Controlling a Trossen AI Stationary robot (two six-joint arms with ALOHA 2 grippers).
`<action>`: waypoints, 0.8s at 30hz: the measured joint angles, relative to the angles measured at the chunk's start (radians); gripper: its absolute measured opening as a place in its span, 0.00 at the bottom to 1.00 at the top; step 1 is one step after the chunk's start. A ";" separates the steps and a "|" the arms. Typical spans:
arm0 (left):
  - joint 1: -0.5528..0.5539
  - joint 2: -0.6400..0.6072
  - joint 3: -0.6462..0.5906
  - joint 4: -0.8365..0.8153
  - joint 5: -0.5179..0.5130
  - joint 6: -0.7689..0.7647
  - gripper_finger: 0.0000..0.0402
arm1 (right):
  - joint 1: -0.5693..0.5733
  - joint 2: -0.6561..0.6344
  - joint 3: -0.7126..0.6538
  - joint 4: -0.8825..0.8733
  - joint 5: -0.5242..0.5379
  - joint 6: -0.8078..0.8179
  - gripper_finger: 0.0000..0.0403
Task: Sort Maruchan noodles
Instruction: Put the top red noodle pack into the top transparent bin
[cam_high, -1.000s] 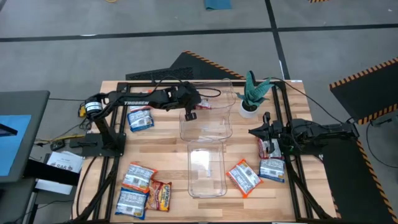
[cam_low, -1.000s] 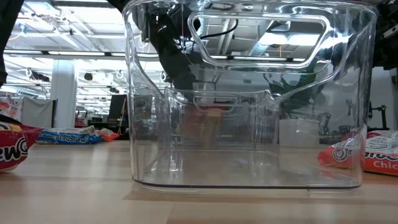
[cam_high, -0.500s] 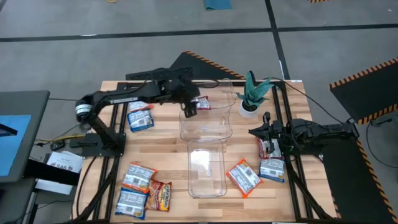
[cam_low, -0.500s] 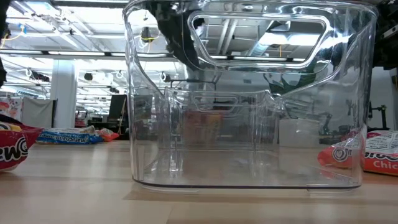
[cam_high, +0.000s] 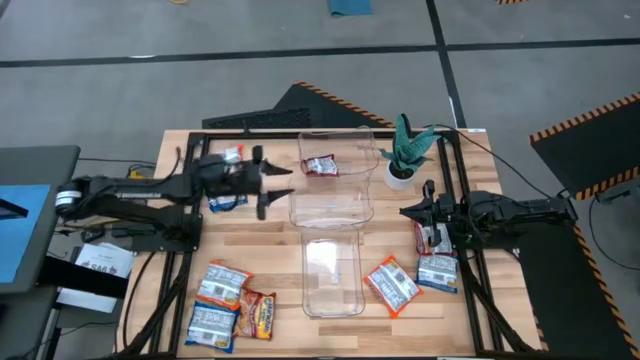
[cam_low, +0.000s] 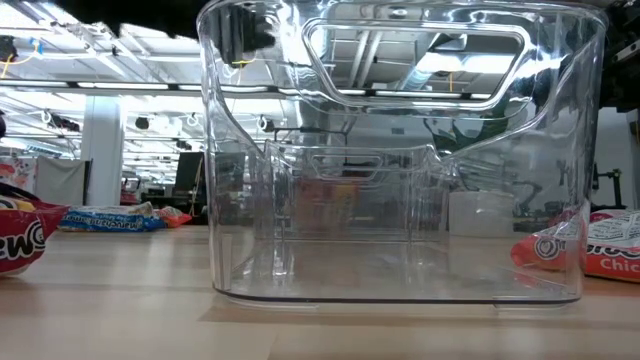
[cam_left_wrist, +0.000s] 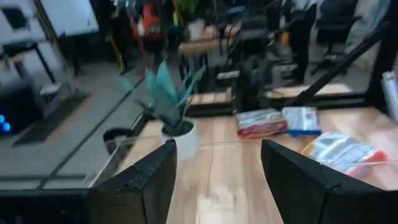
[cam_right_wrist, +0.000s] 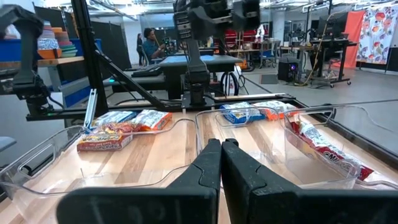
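A red noodle packet (cam_high: 320, 165) lies flat on the floor of the far clear bin (cam_high: 350, 205); the right wrist view shows this red packet (cam_right_wrist: 323, 148) too. My left gripper (cam_high: 278, 186) hovers open just left of that bin, above the table, with nothing between its fingers (cam_left_wrist: 143, 180). A blue-and-white packet (cam_high: 226, 196) lies partly under the left arm. My right gripper (cam_high: 408, 212) waits shut at the table's right side, beside a red packet (cam_high: 431, 238) and a blue one (cam_high: 438, 272). An orange-edged packet (cam_high: 392, 285) lies near the near bin (cam_high: 332, 275).
Three more packets (cam_high: 222, 283) (cam_high: 212, 325) (cam_high: 258, 315) lie at the table's near left corner. A potted plant (cam_high: 405, 150) stands at the far right, next to the far bin. In the low view the near bin (cam_low: 400, 160) fills the middle.
My left arm has drawn back from over the far bin toward the table's left edge. The red packet now lies in the far bin.
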 joint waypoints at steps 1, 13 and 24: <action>-0.012 -0.027 -0.025 0.027 -0.001 0.001 0.54 | 0.000 0.000 0.000 0.000 0.000 0.000 0.09; -0.106 -0.200 -0.157 0.088 -0.010 -0.024 0.54 | -0.018 0.000 0.000 0.336 0.016 0.156 0.09; -0.141 -0.191 -0.157 0.089 -0.011 -0.024 0.54 | -0.032 0.185 0.190 0.108 0.045 0.282 0.25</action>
